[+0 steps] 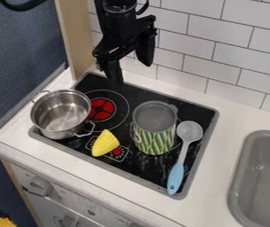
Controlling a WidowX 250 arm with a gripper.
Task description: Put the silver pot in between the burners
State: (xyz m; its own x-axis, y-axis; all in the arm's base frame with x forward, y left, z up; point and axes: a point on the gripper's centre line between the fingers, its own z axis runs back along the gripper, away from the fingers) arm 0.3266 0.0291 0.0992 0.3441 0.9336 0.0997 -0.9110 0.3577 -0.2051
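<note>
Silver pot (60,114) sits at the left side of the frame, over the left edge of the black stove top (140,170). It is upright with its round top open, and I can see its shiny inside. One loop handle points to the upper left, and the other points to the lower right. Just beside the pot, on its right, is a round burner (101,109) with a red middle. The black gripper (130,71) hangs near the top of the frame, left of the middle. Its two fingers are spread wide, with a gap between them, and it is up and to the right of the pot. A yellow toy with ridges (105,143) lies below and right of the pot, over part of the printed control panel. Near the middle of the frame stands a can (154,137) with green and yellow leaf shapes on its side. To the right of the can lies a spoon (189,132), with its gray scoop up high and its blue handle down low. A gray sink (238,186) is at the lower right, and white wall tiles (214,48) are at the upper right.
</note>
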